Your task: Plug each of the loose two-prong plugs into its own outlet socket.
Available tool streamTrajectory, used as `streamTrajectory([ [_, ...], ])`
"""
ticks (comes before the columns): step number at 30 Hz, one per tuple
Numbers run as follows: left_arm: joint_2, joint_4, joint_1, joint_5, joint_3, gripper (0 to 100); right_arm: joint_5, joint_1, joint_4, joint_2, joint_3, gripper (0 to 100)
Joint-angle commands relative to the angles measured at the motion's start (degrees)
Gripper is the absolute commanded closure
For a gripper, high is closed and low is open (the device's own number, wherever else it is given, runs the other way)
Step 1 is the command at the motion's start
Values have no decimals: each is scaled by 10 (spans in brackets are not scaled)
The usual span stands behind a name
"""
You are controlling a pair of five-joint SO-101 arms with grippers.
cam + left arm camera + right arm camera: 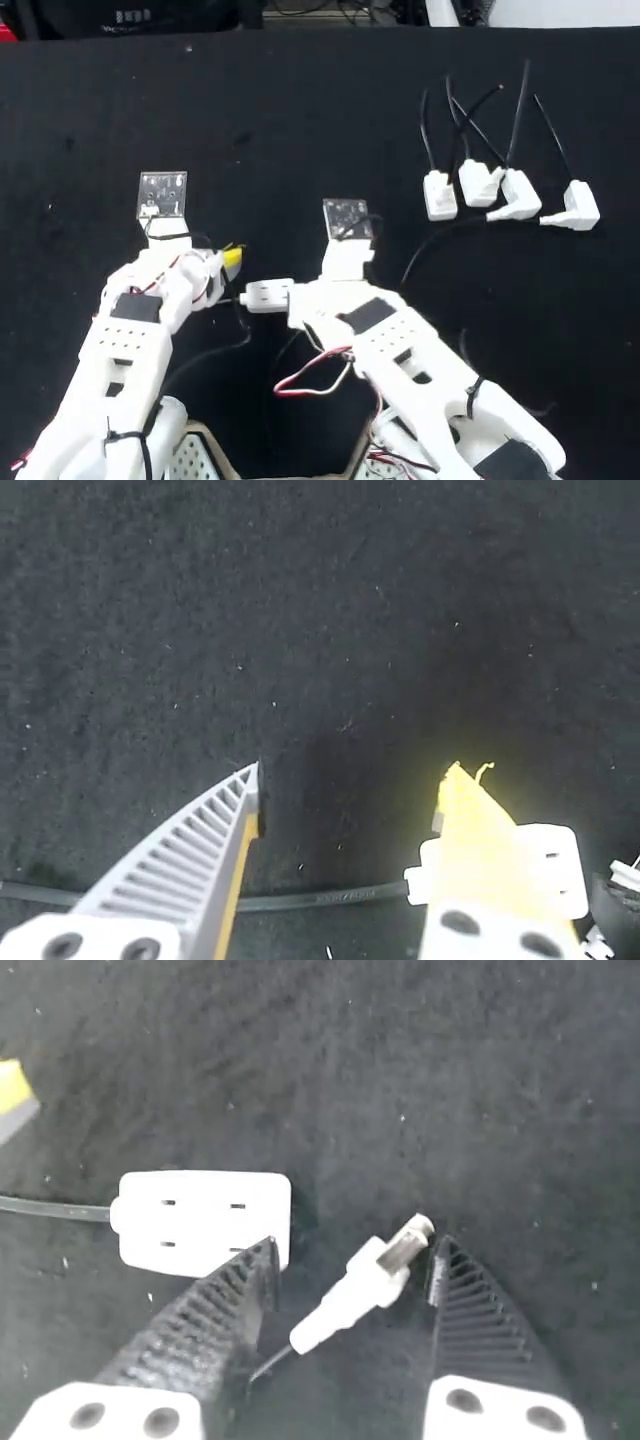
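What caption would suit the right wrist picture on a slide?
Open right gripper straddles a loose white plug beside the outlet block.

The black table point(300, 100) bears white plugs point(518, 193) (black-corded) and an outlet block point(268, 295).

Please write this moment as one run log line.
left gripper open over cable | right gripper open around one plug | outlet block beside it | four plugs loose, apart
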Motion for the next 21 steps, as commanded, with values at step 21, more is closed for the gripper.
streamTrajectory([
  [21,-196,80,-1,1,31,775,75,47,183,303,-247,985],
])
